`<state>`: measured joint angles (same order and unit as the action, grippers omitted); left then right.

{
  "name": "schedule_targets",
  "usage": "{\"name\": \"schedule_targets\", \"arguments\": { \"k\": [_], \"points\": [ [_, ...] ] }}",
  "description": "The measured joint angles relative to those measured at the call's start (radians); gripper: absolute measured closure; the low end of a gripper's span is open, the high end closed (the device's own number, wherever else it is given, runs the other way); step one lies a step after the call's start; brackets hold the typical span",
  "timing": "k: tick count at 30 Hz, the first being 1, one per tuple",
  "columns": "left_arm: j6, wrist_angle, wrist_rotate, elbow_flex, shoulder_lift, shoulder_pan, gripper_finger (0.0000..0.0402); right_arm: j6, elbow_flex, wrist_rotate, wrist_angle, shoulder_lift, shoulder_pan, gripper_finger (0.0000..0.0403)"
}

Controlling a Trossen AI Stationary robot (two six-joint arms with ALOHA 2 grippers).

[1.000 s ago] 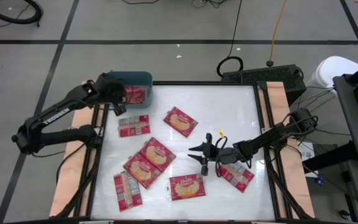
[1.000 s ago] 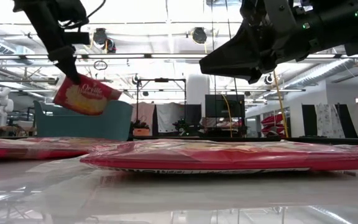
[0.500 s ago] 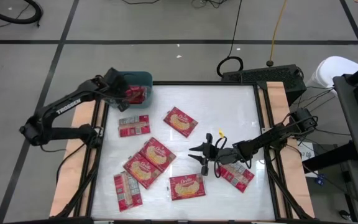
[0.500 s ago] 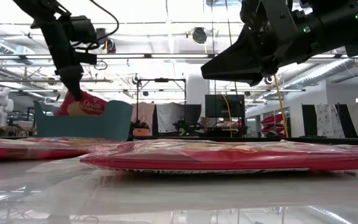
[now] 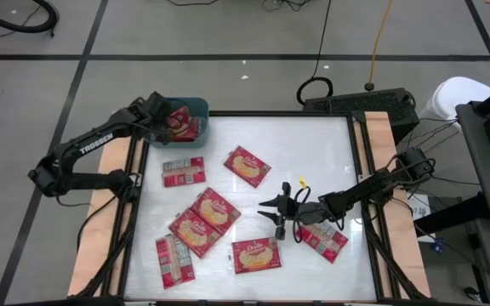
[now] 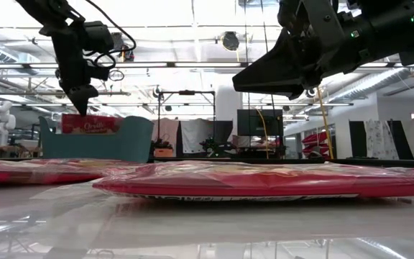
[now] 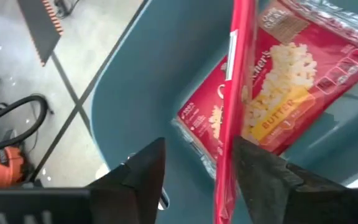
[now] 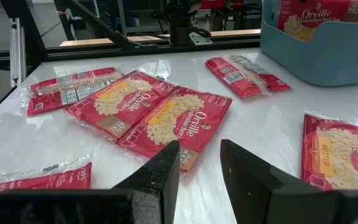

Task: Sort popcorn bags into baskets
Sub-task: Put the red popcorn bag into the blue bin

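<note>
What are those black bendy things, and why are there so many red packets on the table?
Those are two robot arms, each ending in a two-finger gripper. One picture looks straight down on the white table. One sits at tabletop height. Two come from small cameras on the arms' wrists.

The red packets are popcorn bags. Seven lie scattered on the table. The robot is sorting them into the teal tub at the table's far left corner.

The left gripper hangs over the tub with its fingers apart. A bag stands on edge between them, and another bag lies flat in the tub below.

The right gripper waits above the middle of the table, fingers slightly apart, holding nothing.
</note>
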<state>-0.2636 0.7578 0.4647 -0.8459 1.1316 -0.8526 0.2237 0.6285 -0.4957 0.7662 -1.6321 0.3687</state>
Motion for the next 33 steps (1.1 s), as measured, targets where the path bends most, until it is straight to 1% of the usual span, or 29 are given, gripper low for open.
{"name": "schedule_targets", "arguments": {
  "k": [3, 6, 15, 19, 21, 24, 25, 26, 30, 33],
  "points": [
    [0.019, 0.0, 0.048, 0.0, -0.003, 0.014, 0.0195, 0.0, 0.0, 0.0, 0.0, 0.0, 0.0, 0.0291],
    [0.014, -0.001, 0.069, 0.0, -0.003, 0.015, 0.0199, 0.0, 0.0, 0.0, 0.0, 0.0, 0.0, 0.0291],
    [-0.006, -0.023, 0.079, -0.001, -0.001, 0.0, 0.0257, 0.003, 0.0, 0.0, 0.0, 0.0, 0.0, 0.0291],
    [-0.033, -0.066, 0.078, -0.001, 0.04, -0.036, 0.0286, 0.003, 0.0, 0.0, 0.002, 0.0, 0.0, 0.0291],
    [-0.024, -0.058, 0.023, -0.001, 0.06, -0.05, 0.0297, 0.004, 0.0, 0.0, 0.004, 0.0, 0.0, 0.0291],
    [0.011, -0.026, -0.128, -0.001, 0.071, -0.039, 0.0307, 0.004, 0.0, 0.0, 0.003, 0.0, 0.0, 0.0291],
    [0.017, -0.026, -0.161, -0.001, 0.067, -0.028, 0.0308, 0.007, 0.0, 0.0, 0.002, 0.0, 0.0, 0.0291],
    [0.023, -0.029, -0.177, -0.001, 0.062, -0.012, 0.0308, 0.011, 0.0, 0.0, 0.0, 0.0, 0.0, 0.0291],
    [0.055, -0.043, -0.186, -0.001, 0.053, 0.042, 0.0308, 0.003, 0.0, 0.0, 0.001, -0.001, 0.0, 0.0291],
    [0.058, -0.068, -0.195, -0.001, 0.083, 0.053, 0.0301, -0.001, 0.0, 0.0, 0.0, -0.001, -0.007, 0.0291]
  ]
}}
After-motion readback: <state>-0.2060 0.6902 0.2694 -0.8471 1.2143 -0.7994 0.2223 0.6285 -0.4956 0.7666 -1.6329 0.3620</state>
